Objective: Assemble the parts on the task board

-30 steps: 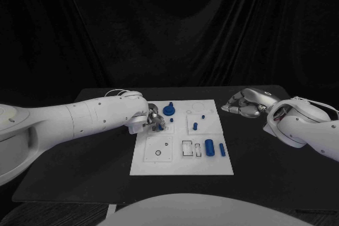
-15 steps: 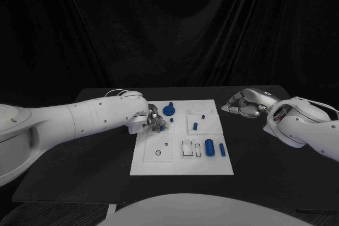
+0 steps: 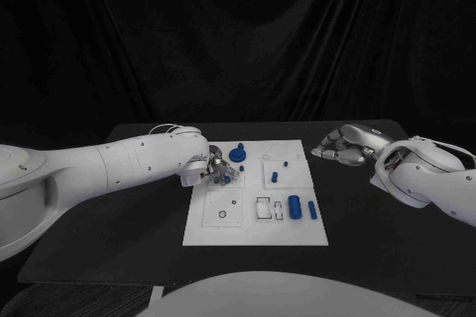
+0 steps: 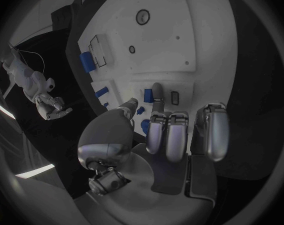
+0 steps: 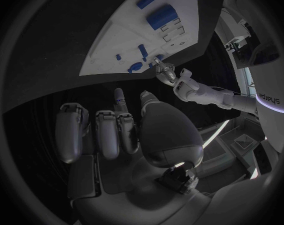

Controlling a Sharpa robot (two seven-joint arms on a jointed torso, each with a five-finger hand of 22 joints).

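Small blue part (image 4: 148,95) touched by the left hand's (image 3: 218,171) fingertips (image 4: 157,91), thumb and one finger reaching toward it while the others stay curled back, likely to keep the view and the neighbouring slots clear; whether actually pinched, cannot tell. Located near the far left of the white board (image 3: 248,231), just beside the blue knob (image 3: 237,153), with two blue cylinders (image 3: 301,208) lying unused toward the board's right. Right hand (image 3: 342,146) parked off the board above the black table (image 3: 119,248), fingers curled in on nothing, probably waiting clear of the work.
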